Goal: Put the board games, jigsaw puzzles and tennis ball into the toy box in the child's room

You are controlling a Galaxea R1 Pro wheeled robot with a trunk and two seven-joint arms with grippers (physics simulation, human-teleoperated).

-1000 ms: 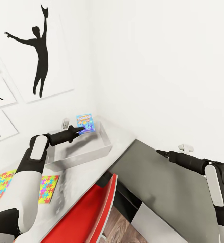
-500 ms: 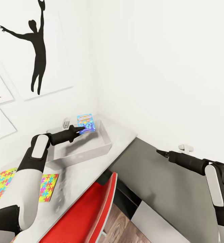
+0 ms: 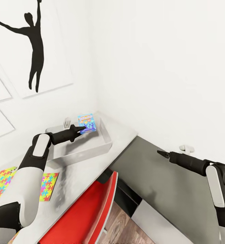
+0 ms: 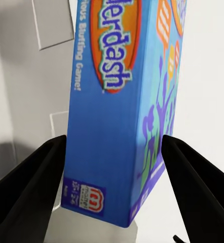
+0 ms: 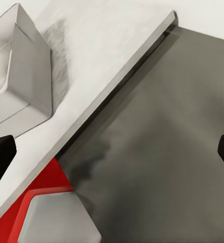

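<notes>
The robot's left claw [image 3: 81, 129] is holding the small blue board game [image 3: 86, 123] upright over the far end of the toy box [image 3: 104, 142], which is sitting on the pale table [image 3: 126, 130] in the corner of the child's room. The box is being carried on edge, apparently so it can be lowered between the tray's low walls rather than catching on them. In the left wrist view, the two dark fingers [image 4: 36, 177] are standing either side of the blue board game [image 4: 122, 116], spread about as wide as the box is thick; whether both pads are pressing it is hard to judge from that angle, though the box hanging in the air suggests a firm pinch. Two jigsaw puzzles [image 3: 3, 179] are lying flat at the near left of the table, waiting their turn. The right claw [image 3: 161, 154] is hovering over the lower dark cabinet [image 3: 166, 189], holding nothing, its fingers [image 5: 0, 157] set wide apart. A red chair [image 3: 88, 213] is standing tucked under the table's near edge.
</notes>
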